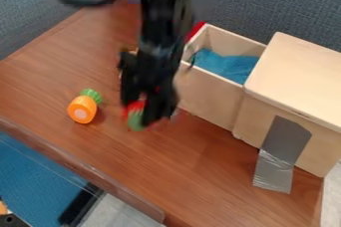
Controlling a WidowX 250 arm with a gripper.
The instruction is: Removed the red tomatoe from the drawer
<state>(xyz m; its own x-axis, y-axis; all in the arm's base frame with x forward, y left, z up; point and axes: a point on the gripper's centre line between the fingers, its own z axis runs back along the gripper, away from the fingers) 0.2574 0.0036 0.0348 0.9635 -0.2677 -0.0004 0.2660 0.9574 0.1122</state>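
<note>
Blurred as it is, my claw [150,112] hangs low over the middle of the wooden table [220,171], left of the open drawer [208,91] and on its near side. Whether I am clenched or released I cannot tell. Right at my tips, on their left side, shows a red and green thing, which I take to be the tomato [135,108]: red above, green below, partly hidden by me. It is out past the drawer's wall, so the removing looks done, as far as I can judge.

What is left is small. If I do have the tomato in my grip, it remains to set it down on the table and let go; if it already rests there, I need only rise clear. Whether it touches the wood I cannot make out.

Over on the left lies an orange toy carrot [83,109], its leafy end pointing far, well apart from the drawer. Blue cloth [226,65] lies inside the drawer, which juts left from the wooden cabinet [296,71]. Shutting the drawer is no part of my task, so I would leave it open.
</note>
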